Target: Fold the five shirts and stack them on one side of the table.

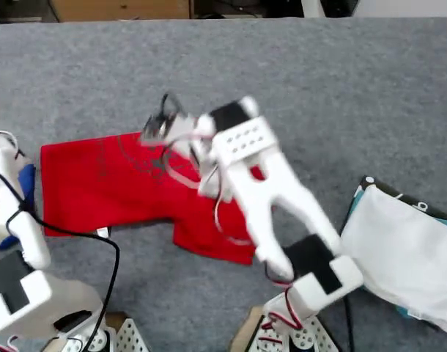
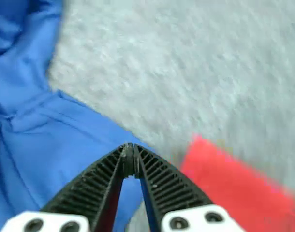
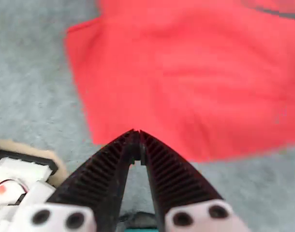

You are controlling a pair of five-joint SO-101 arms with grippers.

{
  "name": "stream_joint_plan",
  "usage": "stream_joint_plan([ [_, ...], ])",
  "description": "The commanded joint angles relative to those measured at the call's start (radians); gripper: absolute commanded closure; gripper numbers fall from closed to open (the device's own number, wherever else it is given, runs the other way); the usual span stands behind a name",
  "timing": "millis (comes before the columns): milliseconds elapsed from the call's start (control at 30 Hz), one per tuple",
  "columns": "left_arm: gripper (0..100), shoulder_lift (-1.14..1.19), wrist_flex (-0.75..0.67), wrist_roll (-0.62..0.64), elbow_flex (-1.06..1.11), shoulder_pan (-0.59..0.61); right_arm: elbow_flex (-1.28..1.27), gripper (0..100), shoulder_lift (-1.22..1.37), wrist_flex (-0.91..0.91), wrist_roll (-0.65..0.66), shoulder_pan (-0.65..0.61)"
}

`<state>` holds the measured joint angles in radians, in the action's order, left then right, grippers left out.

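Grey felt tabletop (image 1: 319, 88); wooden furniture (image 1: 121, 9) behind

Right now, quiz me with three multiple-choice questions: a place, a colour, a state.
1. Where is the folded stack? A right edge of the table B its middle C on the floor
2. Colour of the shirt at the left gripper? A white B blue C green
3. The red shirt is: A folded on the stack B hanging from a gripper C flat on the table

1 A, the high view shows it there; 2 B, blue cloth lies beneath the tips; 3 C, it lies on the table.
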<state>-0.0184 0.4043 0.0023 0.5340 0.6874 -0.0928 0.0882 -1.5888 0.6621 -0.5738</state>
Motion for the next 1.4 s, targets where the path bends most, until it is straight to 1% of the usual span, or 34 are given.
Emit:
stream_joint_plan([
  [0,98,0.044,-0.160,0.087,-0.011,0.049,-0.162,98.9,-0.077,0.095,0.002,-0.111],
  [133,98,0.127,-0.130,0.098,-0.104,0.084,-0.245,97.6,-0.076,0.150,-0.009,-0.203],
  [267,98,0.186,-0.035,0.098,-0.213,0.104,-0.257,85.7,-0.079,0.149,-0.025,-0.252],
  [333,98,0.208,0.006,0.098,-0.253,0.109,-0.265,85.6,-0.079,0.147,-0.026,-0.274],
  [467,98,0.240,0.038,0.098,-0.305,0.126,-0.295,89.6,-0.071,0.187,-0.031,-0.311],
  [667,98,0.243,0.038,0.098,-0.311,0.140,-0.378,90.3,-0.070,0.330,-0.052,-0.306],
  [767,98,0.243,0.038,0.098,-0.311,0.140,-0.392,90.4,-0.035,0.367,-0.054,-0.298],
  [933,98,0.243,0.038,0.098,-0.310,0.140,-0.389,90.4,0.062,0.437,-0.051,-0.222],
  [1033,98,0.242,0.038,0.098,-0.310,0.138,-0.387,90.4,0.096,0.453,-0.048,-0.191],
  [1333,98,0.240,0.038,0.098,-0.305,0.137,-0.394,90.6,0.119,0.482,-0.048,-0.188],
  [1367,98,0.240,0.038,0.098,-0.305,0.137,-0.390,92.1,0.127,0.482,-0.048,-0.188],
])
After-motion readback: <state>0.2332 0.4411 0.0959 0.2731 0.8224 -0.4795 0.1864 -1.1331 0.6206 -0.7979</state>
